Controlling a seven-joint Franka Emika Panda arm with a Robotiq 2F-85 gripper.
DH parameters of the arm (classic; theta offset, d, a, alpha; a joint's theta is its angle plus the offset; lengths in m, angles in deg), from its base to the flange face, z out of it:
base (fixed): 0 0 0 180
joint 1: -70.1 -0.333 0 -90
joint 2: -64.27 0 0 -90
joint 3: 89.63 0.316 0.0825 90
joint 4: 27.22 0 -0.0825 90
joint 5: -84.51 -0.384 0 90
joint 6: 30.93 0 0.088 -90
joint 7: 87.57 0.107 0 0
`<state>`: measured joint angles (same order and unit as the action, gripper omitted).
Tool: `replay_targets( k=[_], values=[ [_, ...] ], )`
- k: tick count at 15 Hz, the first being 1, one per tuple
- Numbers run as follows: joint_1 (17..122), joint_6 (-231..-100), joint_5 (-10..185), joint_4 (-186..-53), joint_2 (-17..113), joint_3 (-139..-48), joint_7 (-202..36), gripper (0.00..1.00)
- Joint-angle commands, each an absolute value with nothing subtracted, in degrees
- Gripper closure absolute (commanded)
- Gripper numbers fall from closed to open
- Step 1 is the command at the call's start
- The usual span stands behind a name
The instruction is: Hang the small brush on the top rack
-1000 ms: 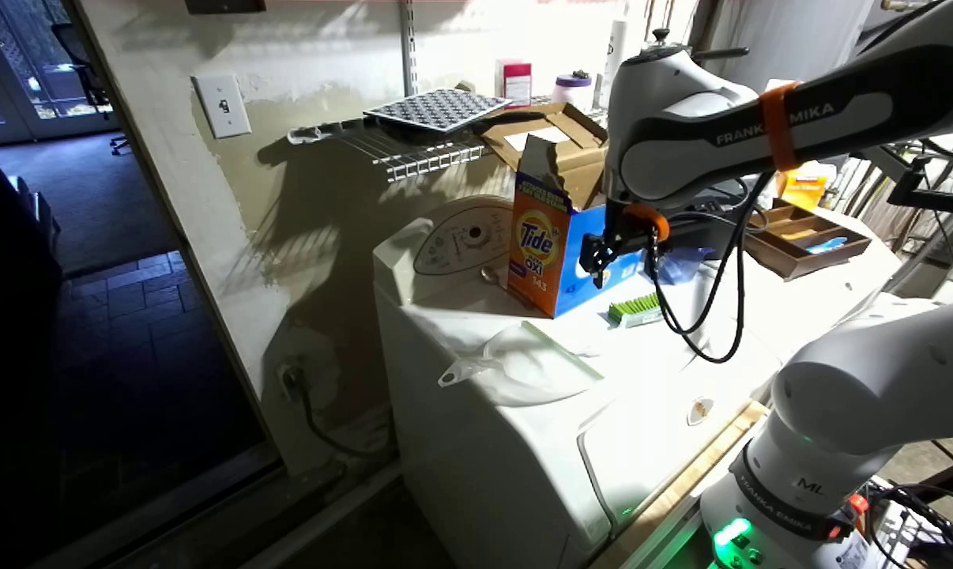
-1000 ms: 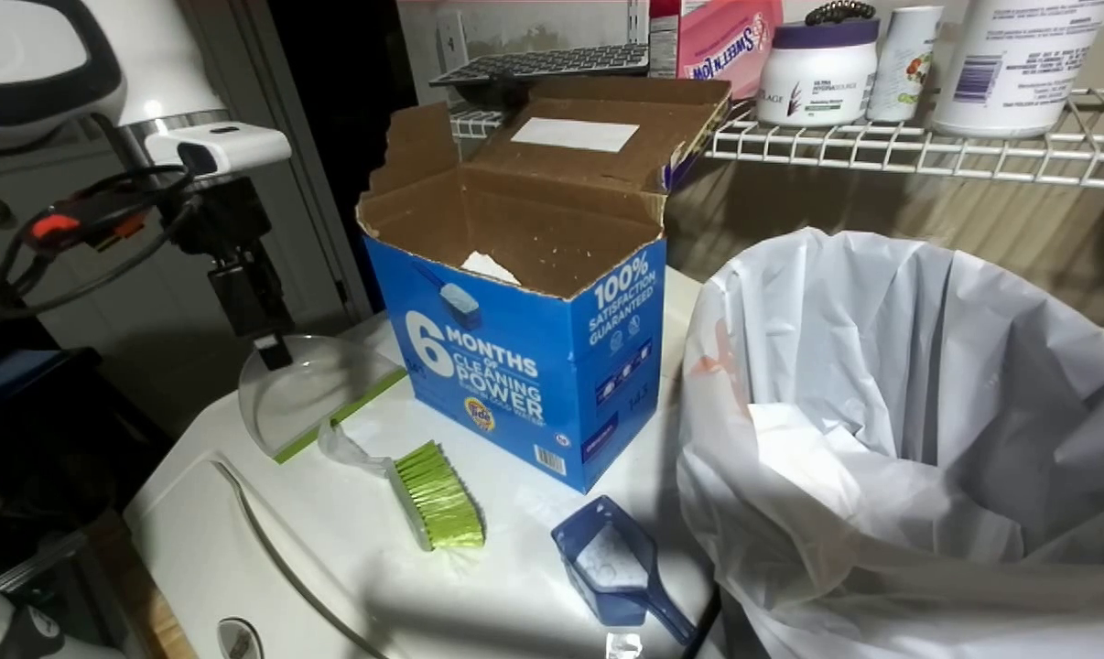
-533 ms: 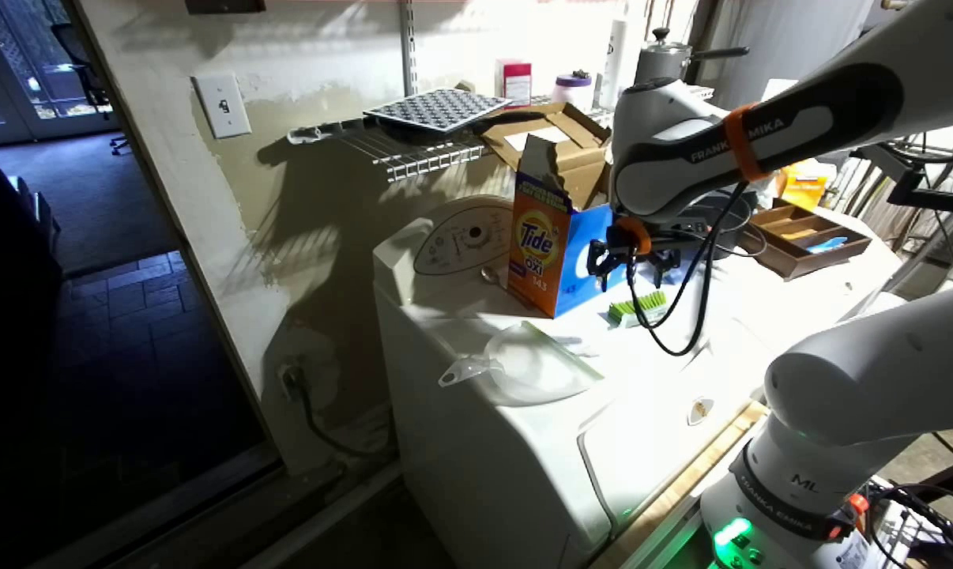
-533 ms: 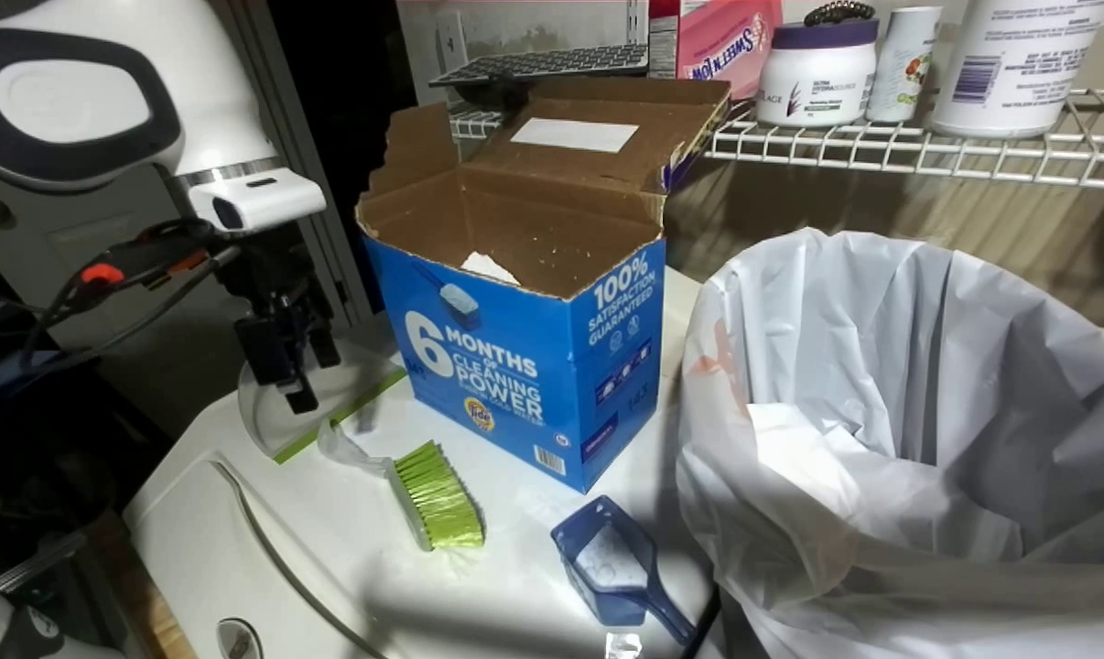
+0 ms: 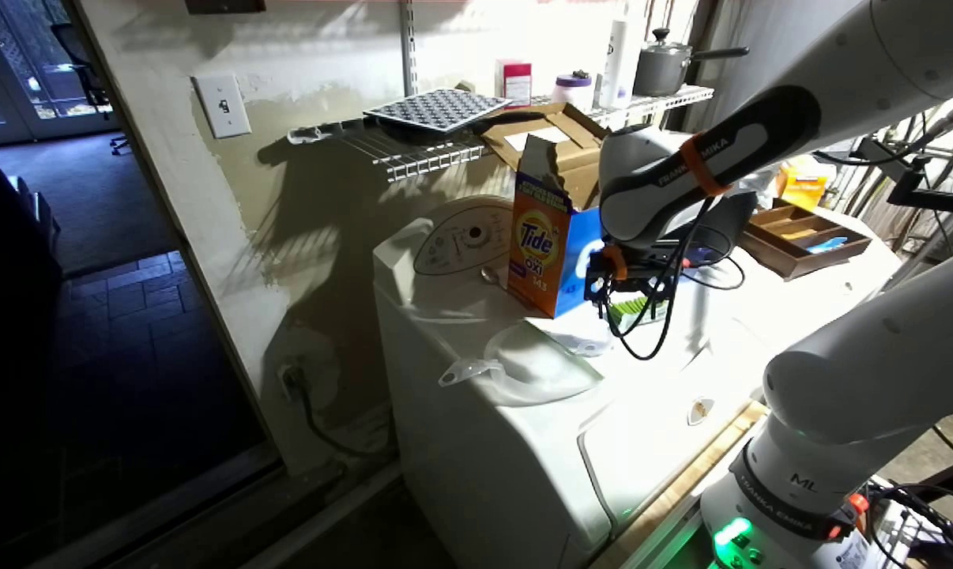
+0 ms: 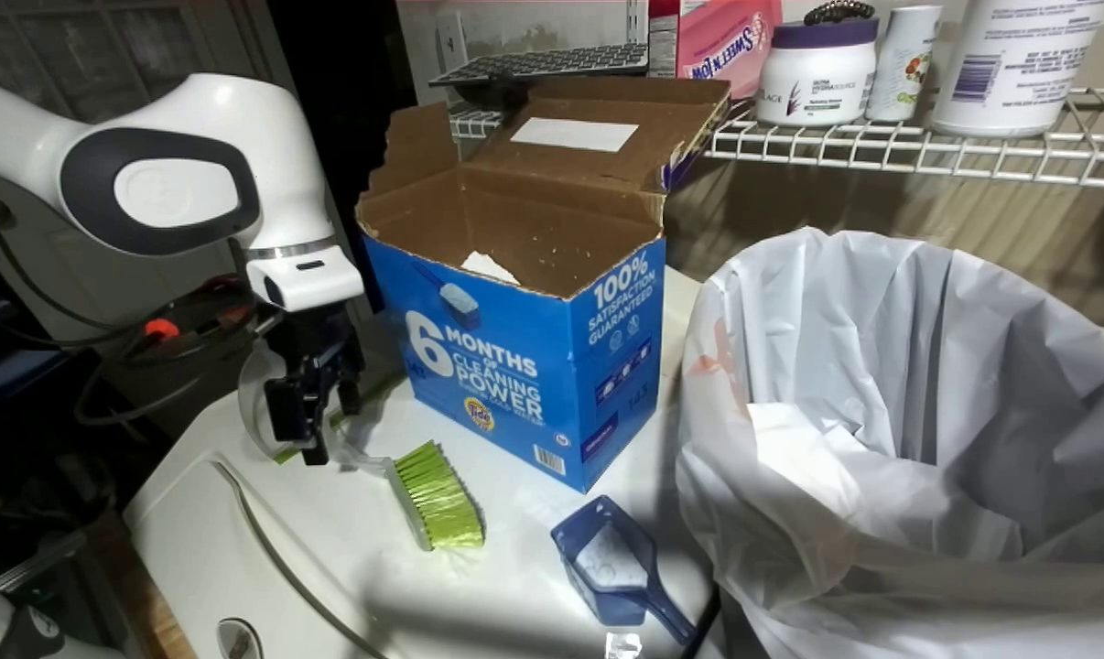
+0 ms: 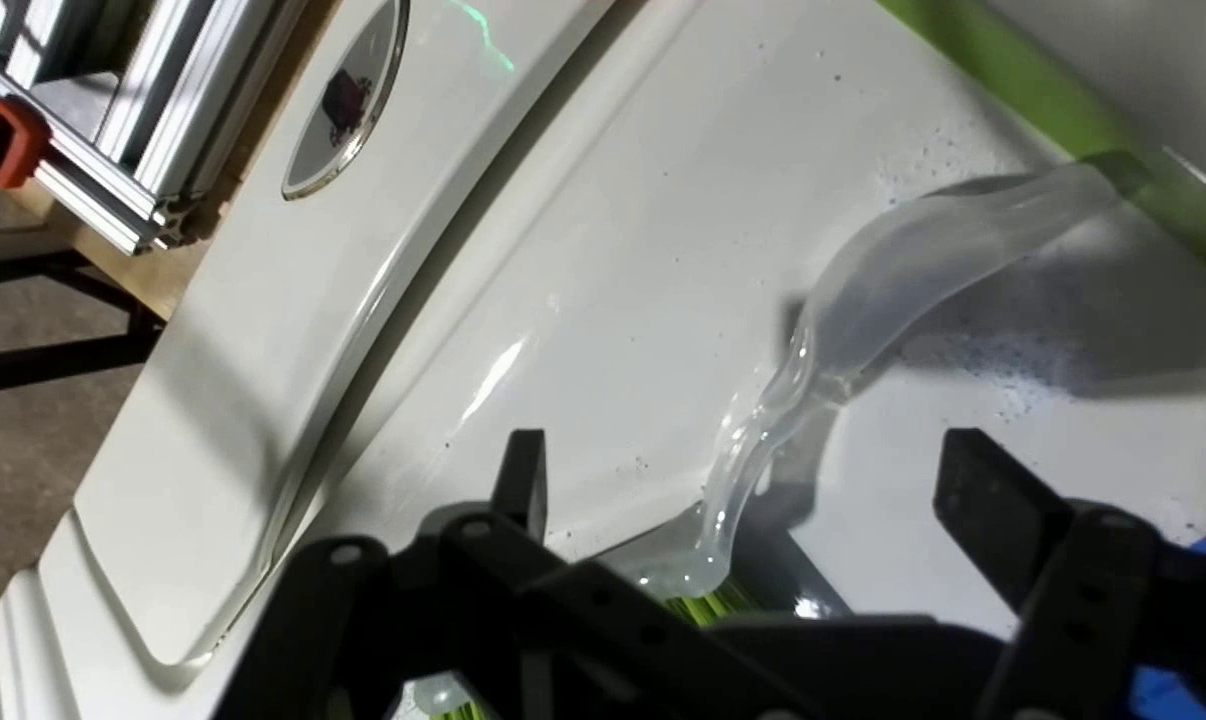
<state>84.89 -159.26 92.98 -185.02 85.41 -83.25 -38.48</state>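
Note:
The small brush, with green bristles and a translucent handle, lies on the white washer top. Over its handle end hangs my gripper, pointing down. In the wrist view the handle passes through the gap of the gripper, whose fingers stand wide apart and touch nothing that I can see. Most of the bristles are hidden there behind the gripper body. On the wall behind, the wire top rack runs above the washer.
A tall blue and orange detergent box stands open close beside the brush. A clear dustpan with a green edge lies near the handle. A blue scoop and a lined bin are farther along. Jars and a flat checkered board occupy the rack.
My gripper has come down and across toward the brush handle, and the wrist has turned so both fingers show. The brush has stayed where it lay.

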Motion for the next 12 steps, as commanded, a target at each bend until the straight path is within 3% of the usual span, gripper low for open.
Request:
replay_targets(
  k=[1, 8, 12],
  values=[
    [83.44, -159.27, 93.61, -184.92, 84.9, -84.85, -37.76, 0.0],
    [85.03, -166.4, 99.48, -184.95, 82.43, -86.33, -37.44, 0.0],
    [83.07, -170.1, 93.19, -184.96, 80.04, -89.28, -40.51, 0.0]
  ],
)
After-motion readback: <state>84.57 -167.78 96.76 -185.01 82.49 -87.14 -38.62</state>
